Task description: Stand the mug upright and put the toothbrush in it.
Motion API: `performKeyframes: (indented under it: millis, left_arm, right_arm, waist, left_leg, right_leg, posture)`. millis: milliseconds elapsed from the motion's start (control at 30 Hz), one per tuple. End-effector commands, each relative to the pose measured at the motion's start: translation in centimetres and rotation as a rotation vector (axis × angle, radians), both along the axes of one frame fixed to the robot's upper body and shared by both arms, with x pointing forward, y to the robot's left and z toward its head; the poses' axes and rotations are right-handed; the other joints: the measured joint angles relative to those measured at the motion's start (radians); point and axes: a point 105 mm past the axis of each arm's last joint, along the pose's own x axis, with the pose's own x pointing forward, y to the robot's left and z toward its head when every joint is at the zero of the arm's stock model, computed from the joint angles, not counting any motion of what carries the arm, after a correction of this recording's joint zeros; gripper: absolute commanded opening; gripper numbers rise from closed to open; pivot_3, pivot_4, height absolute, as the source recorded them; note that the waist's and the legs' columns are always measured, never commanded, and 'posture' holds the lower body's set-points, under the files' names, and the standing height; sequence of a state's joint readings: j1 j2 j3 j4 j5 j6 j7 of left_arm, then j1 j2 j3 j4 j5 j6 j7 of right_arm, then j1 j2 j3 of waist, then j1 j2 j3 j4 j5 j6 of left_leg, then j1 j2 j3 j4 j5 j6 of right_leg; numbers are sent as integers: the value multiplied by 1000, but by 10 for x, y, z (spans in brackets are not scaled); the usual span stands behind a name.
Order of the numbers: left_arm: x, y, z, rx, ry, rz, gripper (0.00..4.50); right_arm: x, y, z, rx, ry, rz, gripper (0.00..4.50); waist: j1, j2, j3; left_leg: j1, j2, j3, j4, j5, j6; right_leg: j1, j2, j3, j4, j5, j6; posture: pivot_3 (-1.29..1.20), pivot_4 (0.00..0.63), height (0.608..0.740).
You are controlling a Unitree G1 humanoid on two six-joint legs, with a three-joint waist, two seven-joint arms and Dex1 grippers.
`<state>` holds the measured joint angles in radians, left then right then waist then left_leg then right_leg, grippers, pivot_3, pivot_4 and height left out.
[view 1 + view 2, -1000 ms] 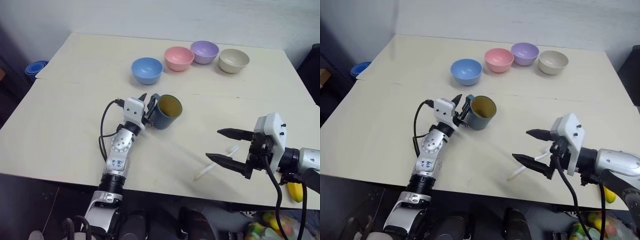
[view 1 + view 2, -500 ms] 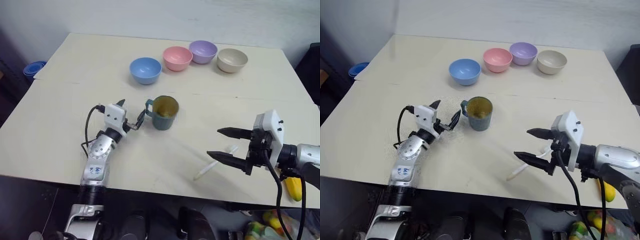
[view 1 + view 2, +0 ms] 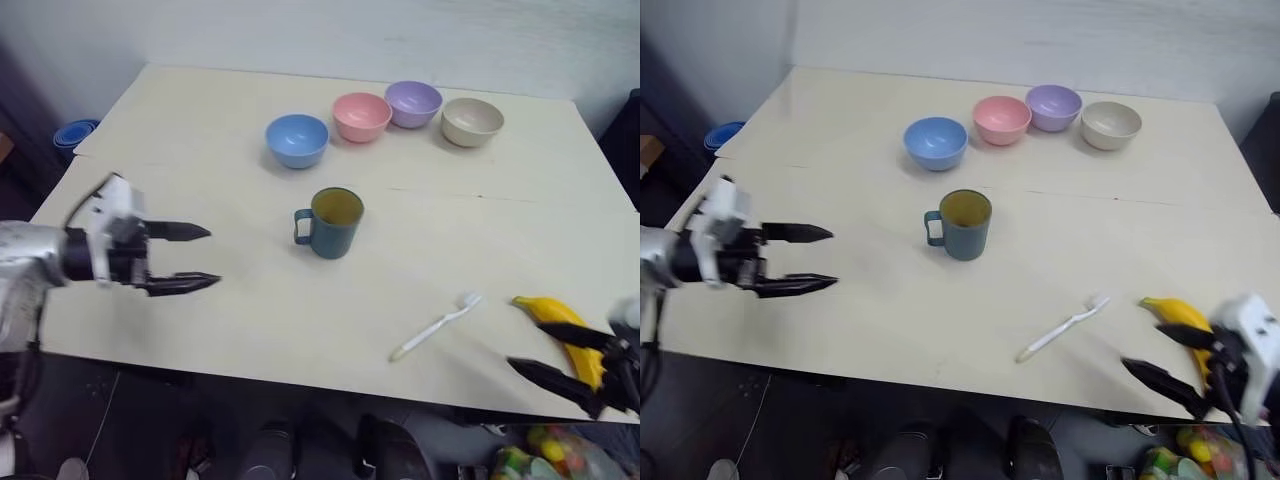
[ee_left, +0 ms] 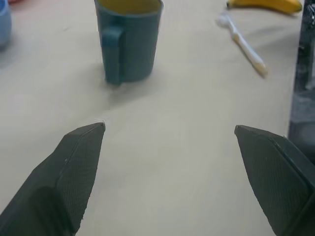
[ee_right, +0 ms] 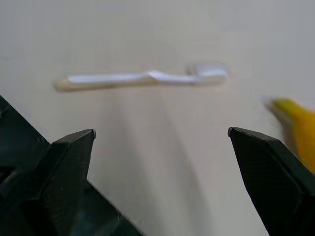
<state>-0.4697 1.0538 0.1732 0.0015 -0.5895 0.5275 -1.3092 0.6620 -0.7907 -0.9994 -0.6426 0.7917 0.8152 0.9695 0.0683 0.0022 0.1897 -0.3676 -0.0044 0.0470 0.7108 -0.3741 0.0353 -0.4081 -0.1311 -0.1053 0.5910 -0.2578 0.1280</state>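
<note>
Two spread pincers, left pincer (image 3: pixel 183 258) well apart from upright mug (image 3: pixel 331 222), toothbrush (image 3: pixel 436 326) near right pincer (image 3: pixel 560 355)

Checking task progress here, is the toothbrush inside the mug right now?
No, the toothbrush lies flat on the table, apart from the upright mug.

Mug (image 3: pixel 333 222): dark teal-blue cylindrical mug, faint ribbed sides, yellowish inside.
Toothbrush (image 3: pixel 436 325): slim white-cream plastic toothbrush, pale bristled head, right of the mug.
Banana (image 3: pixel 565 330): yellow curved banana, dark tip, right of the mug.
Bowls behind the mug: light blue round bowl (image 3: pixel 297 140), pink round bowl (image 3: pixel 361 116), purple round bowl (image 3: pixel 413 103), cream round bowl (image 3: pixel 472 121).
Table (image 3: pixel 200 120): pale cream flat tabletop, plain, no pattern.
Left gripper (image 3: pixel 190 258): black fingers, fine cross-hatched pads.
Right gripper (image 3: pixel 565 358): black fingers.
</note>
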Motion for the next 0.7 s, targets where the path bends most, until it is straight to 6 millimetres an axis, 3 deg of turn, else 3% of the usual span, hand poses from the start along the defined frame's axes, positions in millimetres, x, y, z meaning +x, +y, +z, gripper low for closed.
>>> performKeyframes:
  millis: [33, 133, 200, 267, 500, 700]
  left_arm:
    - [2, -6, 3, 28, 4, -94, 4482]
    - [4, -13, 6, 43, 3, -159, 4482]
    - [7, -16, 7, 52, -1, -186, 4482]
    - [11, -23, 9, 51, -6, -218, 4482]
    - [3, -50, 16, 39, -10, -362, 4482]
    - [-17, -65, 18, 59, -1, -479, 4482]
  right_arm:
    - [-47, -35, 8, -39, 25, -147, 4500]
    - [-77, -59, 12, -45, 38, -270, 4500]
    - [-81, -60, 15, -59, 25, -277, 4500]
    - [-72, -54, 21, -63, -14, -247, 4500]
    - [-10, 13, 27, 106, -147, -88, 4500]
    - [14, 58, -2, 182, -10, -45, 4500]
  waist:
    - [1, 3, -1]
    - [-3, 3, -2]
    - [-23, 2, -2]
    - [-41, 2, -2]
    - [-60, 2, -2]
    - [-43, 2, -2]
  left_leg:
    - [0, 0, 1, 0, 0, 1]
    - [0, 1, 2, -3, -1, 1]
    - [1, 1, 3, -3, -1, 1]
    - [2, 2, 5, -3, -2, 2]
    - [12, 3, 13, -13, -2, -1]
    - [11, 2, 14, -12, -2, -1]
  right_leg:
    - [0, 0, 1, 0, 1, 1]
    - [-1, 1, 2, -1, 0, 1]
    - [-2, 1, 3, -1, 0, 1]
    - [-1, 1, 4, 0, 0, 1]
    - [-2, 1, 11, 2, -1, -1]
    - [-4, 0, 11, 1, -1, -2]
  posture:
    - [0, 150, 740]
    - [0, 150, 740]
    - [0, 150, 740]
    - [0, 150, 740]
    - [0, 150, 740]
    - [0, 150, 740]
